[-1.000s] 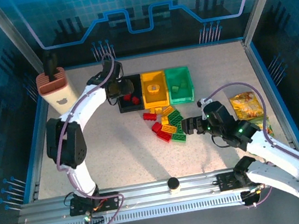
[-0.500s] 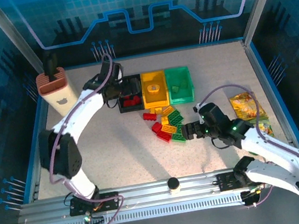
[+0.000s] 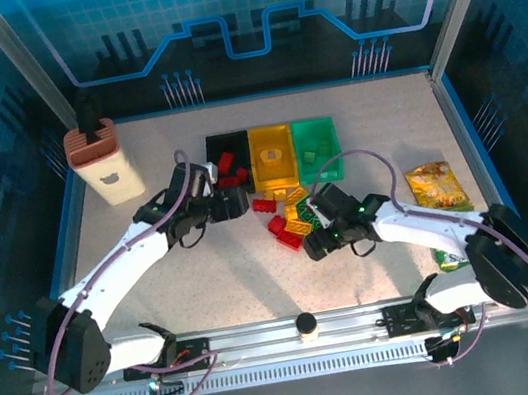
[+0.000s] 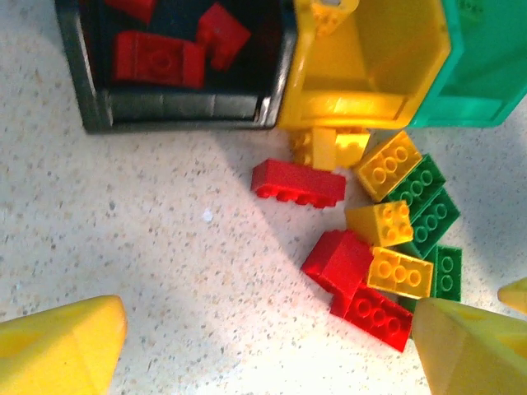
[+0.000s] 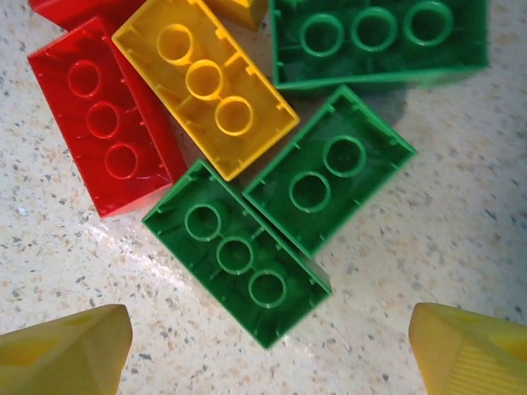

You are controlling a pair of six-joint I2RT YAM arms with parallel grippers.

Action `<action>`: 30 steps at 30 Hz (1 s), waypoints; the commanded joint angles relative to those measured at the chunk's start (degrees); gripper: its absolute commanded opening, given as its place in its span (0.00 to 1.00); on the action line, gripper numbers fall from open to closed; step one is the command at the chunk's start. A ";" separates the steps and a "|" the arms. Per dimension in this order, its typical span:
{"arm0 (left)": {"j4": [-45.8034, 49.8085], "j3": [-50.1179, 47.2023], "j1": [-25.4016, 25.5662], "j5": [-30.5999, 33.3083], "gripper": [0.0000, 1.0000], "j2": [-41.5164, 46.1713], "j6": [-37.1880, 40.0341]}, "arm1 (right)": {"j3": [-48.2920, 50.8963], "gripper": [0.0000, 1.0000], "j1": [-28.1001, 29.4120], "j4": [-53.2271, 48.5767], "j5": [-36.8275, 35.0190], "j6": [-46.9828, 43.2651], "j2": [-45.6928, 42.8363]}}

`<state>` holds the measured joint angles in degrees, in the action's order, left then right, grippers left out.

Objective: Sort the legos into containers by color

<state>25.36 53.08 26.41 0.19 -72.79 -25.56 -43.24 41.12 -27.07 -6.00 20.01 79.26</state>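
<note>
My left claw (image 4: 263,354) and right claw (image 5: 263,350) both gape empty; three red legos (image 4: 160,59) lie in the black bin (image 4: 181,107) ahead of the left, while perhaps ten, partly hidden, wait loose beneath the right.

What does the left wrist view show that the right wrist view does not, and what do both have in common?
Left wrist view: the black plastic bin holding red studded bricks, the yellow plastic bin and a corner of the green plastic bin.
Right wrist view: a close look at three green studded bricks, hollow undersides up.
Both: the speckled table top, a yellow brick and a red brick of the loose pile, and yellow jaws wide apart at the bottom corners.
</note>
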 commanded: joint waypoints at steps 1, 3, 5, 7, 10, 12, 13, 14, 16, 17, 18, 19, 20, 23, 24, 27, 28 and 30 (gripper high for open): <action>0.11 -3.39 0.23 0.82 0.90 4.25 -1.89 | -3.57 0.86 1.51 -1.60 -2.41 -2.68 4.69; 0.12 -5.23 0.22 1.36 0.90 5.69 -2.15 | -5.27 0.86 2.39 -2.35 -4.19 -2.94 7.59; 0.21 -6.75 0.26 2.28 0.90 6.55 -2.21 | -6.78 0.86 3.41 -2.90 -5.23 -3.26 10.21; 0.26 -7.68 0.30 2.55 0.90 6.84 -2.53 | -8.08 0.84 4.53 -3.11 -5.47 -3.40 12.21; -0.05 -8.84 0.25 2.28 0.89 7.04 -2.83 | -10.04 0.76 6.42 -4.01 -7.00 -3.07 14.85; -0.10 -9.46 0.29 2.34 0.88 7.27 -2.91 | -10.87 0.69 7.59 -4.86 -8.71 -2.66 16.27; -0.14 -9.72 0.29 2.53 0.88 7.34 -2.93 | -11.30 0.66 8.22 -5.41 -9.94 -2.23 16.85; -0.06 -9.83 0.29 2.61 0.88 7.45 -2.90 | -11.70 0.64 8.87 -5.93 -10.83 -2.00 17.42; 0.13 -10.09 0.28 2.80 0.87 7.58 -2.89 | -12.51 0.58 9.77 -6.90 -11.71 -1.60 18.38; 0.20 -10.20 0.27 2.88 0.87 7.73 -2.91 | -12.92 0.55 10.18 -7.43 -12.06 -1.34 18.73; 0.21 -10.36 0.30 2.98 0.87 7.88 -2.91 | -13.21 0.53 10.57 -7.88 -12.31 -1.25 19.03; 0.23 -10.51 0.27 3.10 0.87 8.12 -3.04 | -13.47 0.49 10.81 -8.42 -12.60 -1.12 19.09; 0.30 -10.62 0.30 3.21 0.87 8.33 -3.01 | -13.65 0.44 11.26 -8.76 -13.04 -0.96 19.15; 0.69 -10.97 0.30 3.50 0.86 9.14 -3.07 | -13.88 0.35 11.86 -9.22 -13.00 -0.68 18.21; 0.86 -10.99 0.25 3.64 0.86 9.38 -3.01 | -13.88 0.33 11.91 -9.32 -12.83 -0.60 17.72; 1.17 -11.24 0.30 3.86 0.86 10.01 -3.01 | -14.26 0.28 12.03 -9.67 -12.24 -0.67 15.30; 1.26 -11.27 0.22 4.01 0.86 10.19 -3.00 | -14.46 0.26 11.93 -9.91 -12.02 -0.75 14.51; 1.40 -11.35 0.25 4.02 0.86 10.43 -3.02 | -14.91 0.24 11.95 -10.36 -11.68 -0.86 12.48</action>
<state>25.41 42.59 26.44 3.22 -63.59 -28.21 -56.01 52.23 -35.16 -17.58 19.00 95.55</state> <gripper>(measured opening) 0.862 0.322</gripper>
